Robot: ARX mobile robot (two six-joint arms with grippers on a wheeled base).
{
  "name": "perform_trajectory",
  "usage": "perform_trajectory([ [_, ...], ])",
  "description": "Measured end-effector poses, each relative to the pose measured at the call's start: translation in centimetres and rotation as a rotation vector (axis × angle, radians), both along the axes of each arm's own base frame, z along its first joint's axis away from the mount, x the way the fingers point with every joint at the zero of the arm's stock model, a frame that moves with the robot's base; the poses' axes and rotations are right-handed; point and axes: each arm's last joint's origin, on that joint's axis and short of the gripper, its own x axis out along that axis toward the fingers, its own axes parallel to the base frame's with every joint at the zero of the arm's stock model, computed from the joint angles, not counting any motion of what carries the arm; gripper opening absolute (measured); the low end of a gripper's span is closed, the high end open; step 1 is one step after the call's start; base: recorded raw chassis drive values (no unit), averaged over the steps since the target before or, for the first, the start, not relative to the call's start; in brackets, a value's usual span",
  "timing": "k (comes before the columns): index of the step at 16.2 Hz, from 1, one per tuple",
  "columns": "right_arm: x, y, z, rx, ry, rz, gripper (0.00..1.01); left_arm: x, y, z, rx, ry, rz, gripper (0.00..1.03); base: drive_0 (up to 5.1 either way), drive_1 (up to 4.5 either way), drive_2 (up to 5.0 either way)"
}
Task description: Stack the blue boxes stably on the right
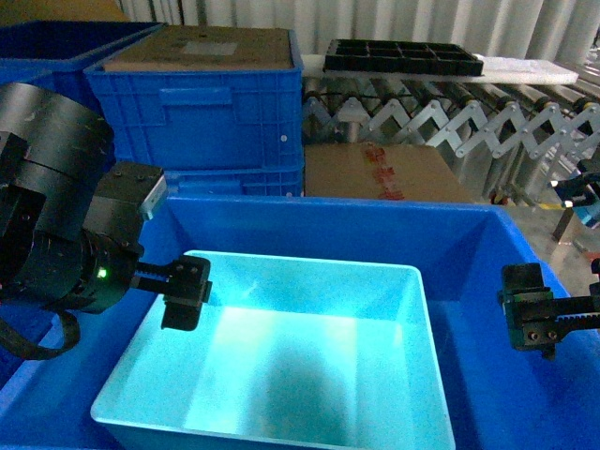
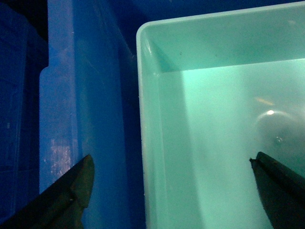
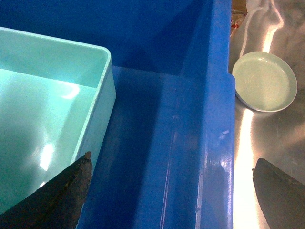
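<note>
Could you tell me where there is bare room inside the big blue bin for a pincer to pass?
Right of the turquoise tub, a bare strip of floor runs to the blue bin wall. On the left, tub and bin wall nearly meet; crowded.

**Three Views Trained on One Tub**

The scene is being viewed from above and behind by the head camera, slanting down. The tub (image 1: 281,366) is being framed closely by both wrist cameras, its left rim (image 2: 143,119) and right rim (image 3: 102,90) being shared with the head view.
</note>
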Motion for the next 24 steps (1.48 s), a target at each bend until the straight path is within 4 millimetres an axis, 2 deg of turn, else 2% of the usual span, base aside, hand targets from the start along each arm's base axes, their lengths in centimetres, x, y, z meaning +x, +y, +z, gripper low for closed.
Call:
perform_trajectory([
  [1, 0.0, 0.0, 0.0, 0.0, 0.0, 0.001, 0.98, 0.0, -0.1, 0.0, 0.001, 0.0, -0.002, 0.99, 0.0, 0.0, 0.0],
  [11, 0.0, 0.0, 0.1, -0.009, -0.005, 0.004, 0.98, 0.0, 0.0, 0.0, -0.005, -0.007, -0.002, 0.98, 0.0, 0.0, 0.0],
  [13, 0.2, 0.0, 1.3, -0.017, -0.04, 0.015, 0.98, -0.1, 0.0, 0.5, -0.013, -0.003, -0.006, 0.98, 0.0, 0.0, 0.0],
  [14, 0.4, 0.1, 2.5, -0.011, -0.063, 0.018, 0.98, -0.2, 0.2, 1.4, -0.021, -0.013, -0.002, 0.98, 0.0, 0.0, 0.0],
  [17, 0.0, 0.3, 7.2, 0.022, -0.153, 0.049, 0.98, -1.2, 1.0, 7.4, -0.04, -0.128, 0.021, 0.98, 0.0, 0.0, 0.0],
  [19, -1.6, 0.0, 10.9, 0.042, -0.224, 0.059, 0.98, -3.9, 2.7, 11.5, -0.062, -0.206, 0.046, 0.98, 0.0, 0.0, 0.0],
  [20, -2.7, -0.4, 13.3, 0.058, -0.284, 0.052, 0.98, -5.4, 3.4, 13.2, -0.074, -0.238, 0.054, 0.98, 0.0, 0.0, 0.0],
  [22, -6.4, -1.6, 18.2, 0.077, -0.422, 0.027, 0.98, -9.2, 4.9, 17.3, -0.108, -0.372, 0.057, 0.98, 0.0, 0.0, 0.0],
  [23, -8.7, -2.0, 20.0, 0.081, -0.49, 0.022, 0.98, -11.6, 5.3, 18.4, -0.1, -0.403, 0.074, 0.98, 0.0, 0.0, 0.0],
  [24, -11.2, -2.3, 20.7, 0.082, -0.511, 0.019, 0.98, -13.8, 5.6, 18.9, -0.103, -0.429, 0.073, 0.98, 0.0, 0.0, 0.0],
])
